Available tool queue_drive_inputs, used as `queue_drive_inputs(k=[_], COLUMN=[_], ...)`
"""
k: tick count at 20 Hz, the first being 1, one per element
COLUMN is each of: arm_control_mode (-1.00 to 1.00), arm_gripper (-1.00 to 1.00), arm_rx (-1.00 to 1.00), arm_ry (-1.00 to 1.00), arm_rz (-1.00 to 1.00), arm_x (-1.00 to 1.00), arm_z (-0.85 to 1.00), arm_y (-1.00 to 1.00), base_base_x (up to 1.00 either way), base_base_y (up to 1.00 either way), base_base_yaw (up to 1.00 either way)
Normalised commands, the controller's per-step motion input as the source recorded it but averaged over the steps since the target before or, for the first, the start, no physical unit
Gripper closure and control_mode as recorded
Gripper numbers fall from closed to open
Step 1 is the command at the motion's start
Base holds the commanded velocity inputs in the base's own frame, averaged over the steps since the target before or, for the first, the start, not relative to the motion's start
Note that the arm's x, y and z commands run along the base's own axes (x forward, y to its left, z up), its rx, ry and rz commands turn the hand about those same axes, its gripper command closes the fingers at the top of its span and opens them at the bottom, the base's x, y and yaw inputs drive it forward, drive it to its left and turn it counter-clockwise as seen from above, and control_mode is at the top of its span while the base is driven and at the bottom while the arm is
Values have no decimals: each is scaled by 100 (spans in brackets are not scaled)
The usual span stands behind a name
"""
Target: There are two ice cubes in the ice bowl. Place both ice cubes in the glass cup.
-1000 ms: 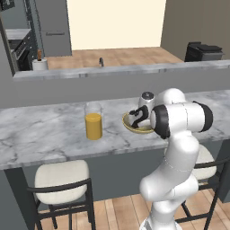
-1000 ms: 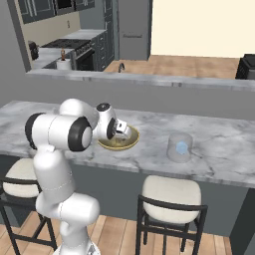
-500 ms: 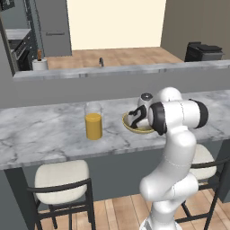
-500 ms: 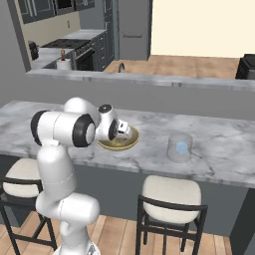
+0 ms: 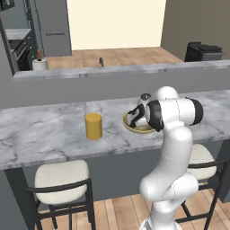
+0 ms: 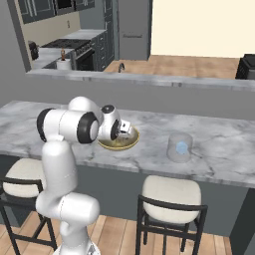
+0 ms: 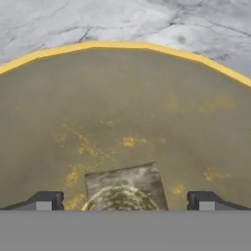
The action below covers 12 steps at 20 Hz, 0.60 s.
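The olive-gold ice bowl (image 5: 129, 127) (image 6: 130, 144) (image 7: 122, 98) rests on the marble counter. My gripper (image 5: 133, 118) (image 6: 124, 132) (image 7: 125, 202) is down inside it, open, with one fingertip on each side of a greyish translucent ice cube (image 7: 125, 188) that lies on the bowl's floor. The fingertips stand apart from the cube. To the right in the right base view stands the clear glass cup (image 6: 179, 147), with a small pale-blue ice cube (image 6: 182, 148) showing inside it.
A tall glass of orange liquid (image 5: 93, 121) stands on the counter left of the bowl. A raised ledge (image 5: 112, 72) runs behind the counter. Stools (image 5: 58, 177) (image 6: 174, 191) stand under the front edge.
The hand has sunk slightly lower into the bowl. The jaws have stayed wide apart.
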Motion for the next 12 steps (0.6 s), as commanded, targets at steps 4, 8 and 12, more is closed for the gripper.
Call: queue_drive_inputs(k=[4, 8, 12], arm_control_mode=[-100, -100, -100], arm_gripper=[-100, -100, -100], arm_rx=[0, 0, 0], arm_ry=[-1, 0, 0], arm_rz=[1, 1, 0], arm_x=[24, 20, 23], arm_z=[-19, -19, -20], arm_y=[-9, -2, 0], base_base_x=[0, 0, 0], base_base_y=[0, 0, 0], base_base_yaw=[0, 0, 0])
